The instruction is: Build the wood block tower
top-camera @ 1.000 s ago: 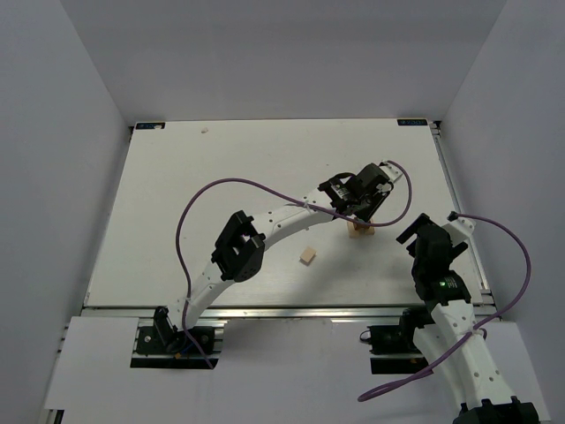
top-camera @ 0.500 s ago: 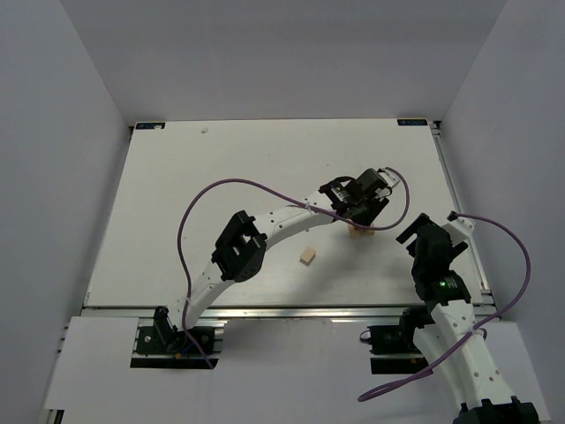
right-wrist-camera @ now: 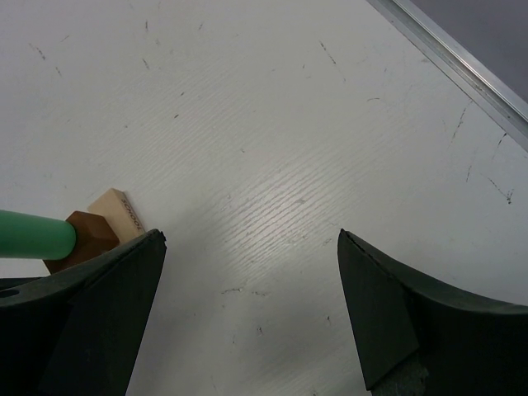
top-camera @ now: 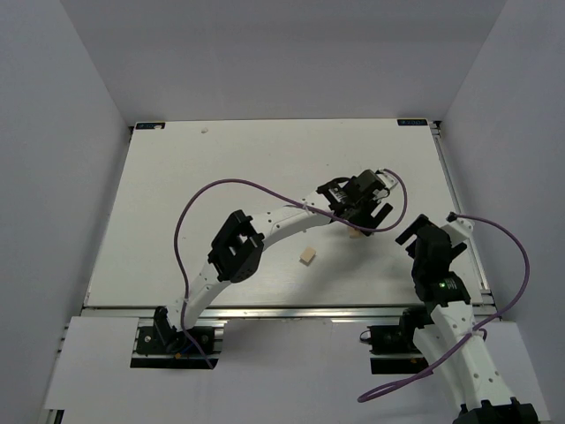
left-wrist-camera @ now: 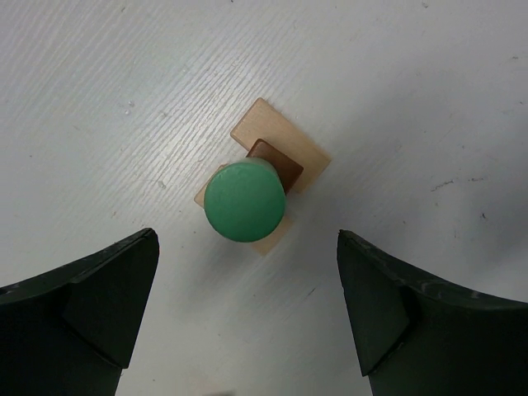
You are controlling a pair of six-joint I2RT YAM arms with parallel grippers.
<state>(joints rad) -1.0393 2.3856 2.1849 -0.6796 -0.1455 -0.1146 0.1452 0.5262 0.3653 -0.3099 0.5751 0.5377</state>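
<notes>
Left gripper (left-wrist-camera: pixel 246 285) hangs over the white table (left-wrist-camera: pixel 429 74) with its two dark fingers (left-wrist-camera: pixel 99 289) spread wide and nothing held between them. Seen from the left wrist camera, the wood block tower (left-wrist-camera: pixel 260 181) stands on the table in the gap ahead of the fingers, apart from both. It has four pieces: two flat light tan blocks side by side at the bottom, a smaller dark brown block (left-wrist-camera: pixel 279 159) on them, and a green cylinder (left-wrist-camera: pixel 245 201) standing upright on top, its round end facing the camera.

From the overhead camera this arm reaches from the lower left to right of the table's centre, and its wrist hides most of the tower. A purple cable (top-camera: pixel 221 187) arcs above the arm. One loose tan block (top-camera: pixel 307 256) lies by itself on the table nearer the arm bases, to the left of the tower.

Right gripper (right-wrist-camera: pixel 252 272) is also spread wide and holds nothing. It sits near the table's right edge, and its wrist camera catches the tower at the left edge of its view
</notes>
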